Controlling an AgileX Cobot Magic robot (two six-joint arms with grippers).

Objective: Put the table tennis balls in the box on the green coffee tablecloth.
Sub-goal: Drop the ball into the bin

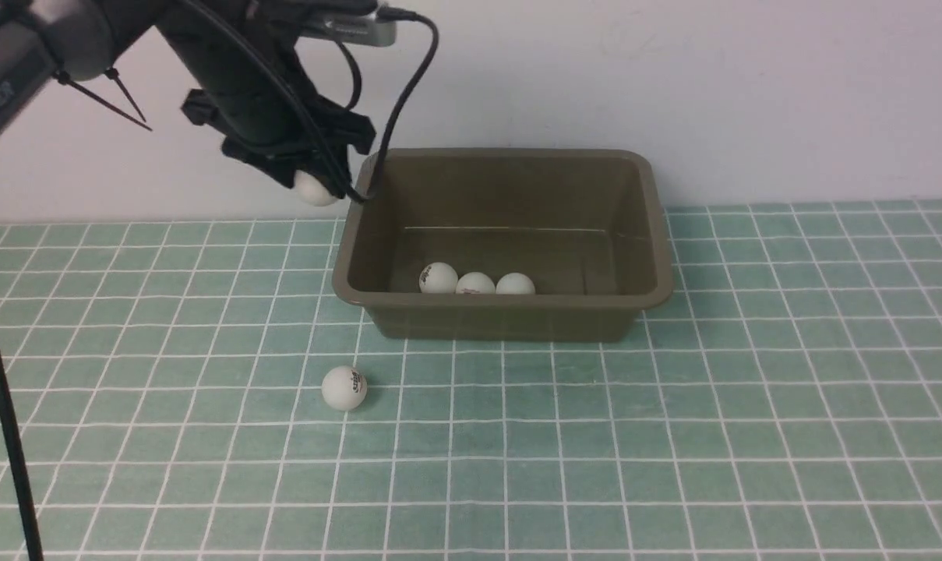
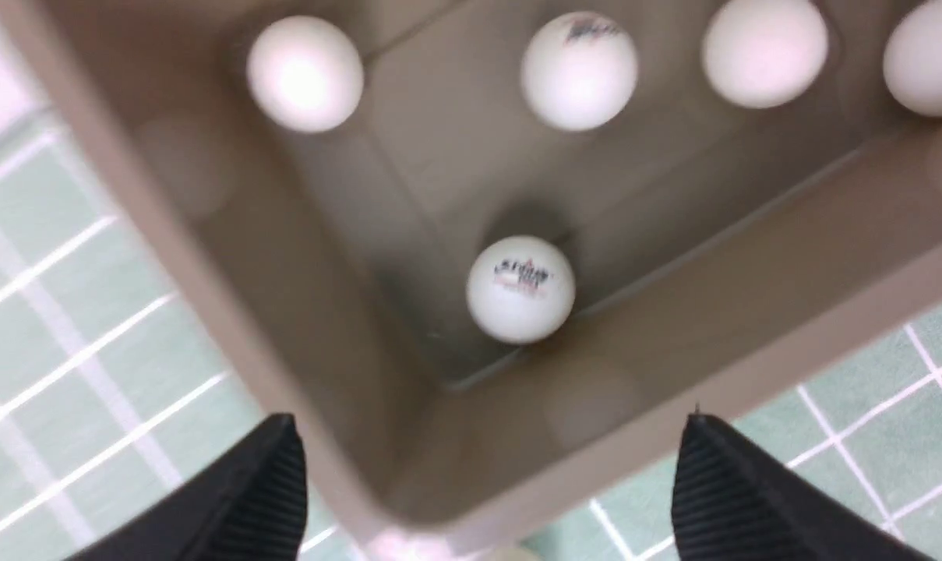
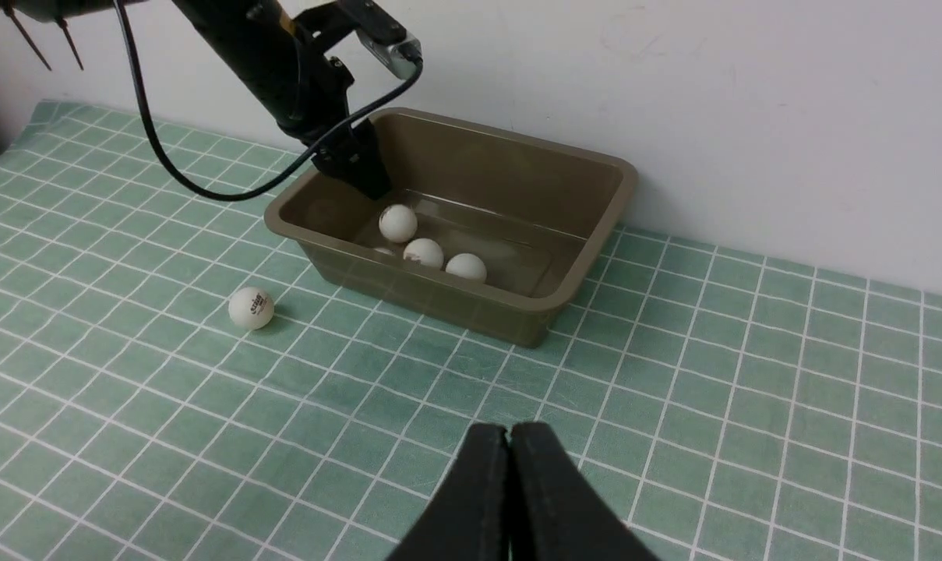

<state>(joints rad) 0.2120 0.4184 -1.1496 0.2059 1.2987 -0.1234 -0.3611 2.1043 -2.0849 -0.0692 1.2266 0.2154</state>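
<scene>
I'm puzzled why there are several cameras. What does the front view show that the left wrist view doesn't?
Front only: one ball lying on the tablecloth outside the box, plus the left arm. Left wrist only: the left end effector with its fingers spread, and a row of four balls in the box; front shows three. Both: box, tablecloth, balls with printed logos.

Left pincer (image 2: 490, 427) spread wide, seemingly tilted downward; right pincer (image 3: 509, 436) closed.
</scene>
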